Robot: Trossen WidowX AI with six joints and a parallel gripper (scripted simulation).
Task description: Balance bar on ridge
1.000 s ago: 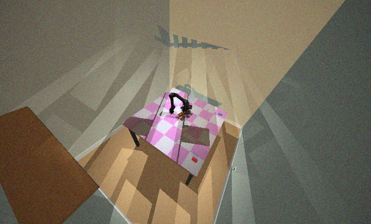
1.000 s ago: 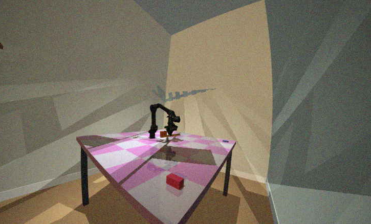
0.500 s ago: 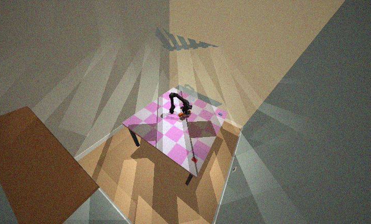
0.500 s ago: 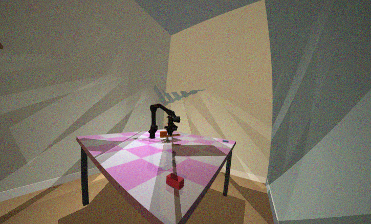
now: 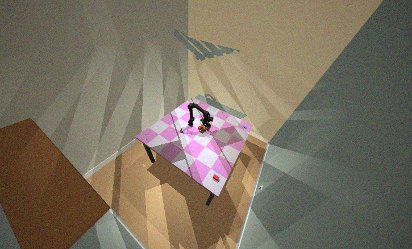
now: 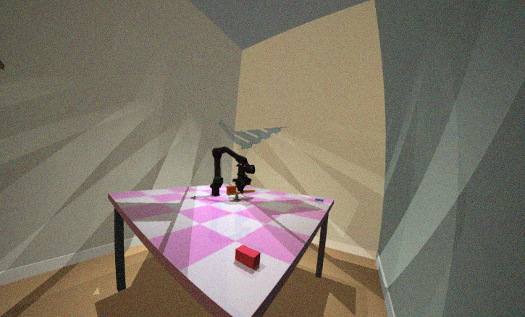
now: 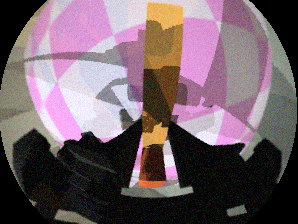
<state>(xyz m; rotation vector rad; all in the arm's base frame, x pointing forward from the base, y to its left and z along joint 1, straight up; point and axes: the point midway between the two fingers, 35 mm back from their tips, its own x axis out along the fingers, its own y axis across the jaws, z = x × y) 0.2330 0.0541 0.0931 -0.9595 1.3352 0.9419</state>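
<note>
The bar (image 7: 160,90) is a long orange-yellow strip. In the wrist view it runs straight away from my gripper (image 7: 152,159), which is shut partway along it. In the exterior view the gripper (image 6: 241,188) points down and holds the bar (image 6: 247,191) roughly level, just above the pink checked table. A small dark piece (image 6: 235,197) sits on the table under the bar. It is too small to tell if it is the ridge or if the bar touches it. In the top view the gripper (image 5: 206,124) is near the table's far side.
An orange block (image 6: 230,189) stands close beside the gripper, also seen in the top view (image 5: 200,127). A red block (image 6: 248,256) lies near the table's front corner. A small blue block (image 6: 318,199) lies at the right corner. The arm's base (image 6: 216,190) stands behind.
</note>
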